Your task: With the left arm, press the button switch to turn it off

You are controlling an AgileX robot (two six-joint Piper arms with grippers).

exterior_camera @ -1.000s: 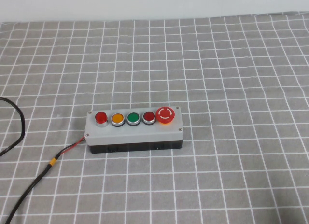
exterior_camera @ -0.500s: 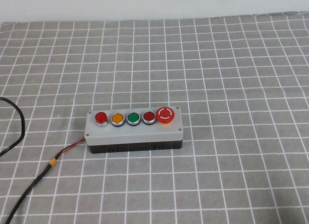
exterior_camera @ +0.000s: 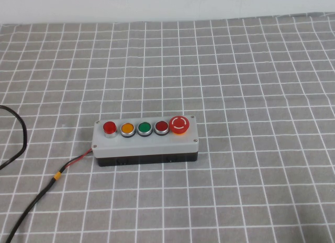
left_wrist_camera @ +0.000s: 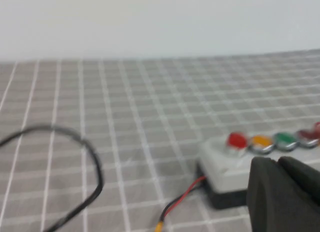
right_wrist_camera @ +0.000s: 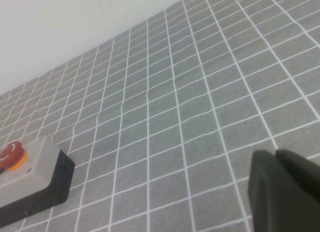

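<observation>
No readable words, brands or numbers anywhere; the only sign is a ring of white arrows on the mushroom button (exterior_camera: 179, 124) at the right end of the box (exterior_camera: 145, 146)

Glossy translucent button switch (exterior_camera: 109, 128), matt grey box (exterior_camera: 145, 140).

Left gripper (left_wrist_camera: 285, 192) low over table; right gripper (right_wrist_camera: 285, 192) likewise.
</observation>
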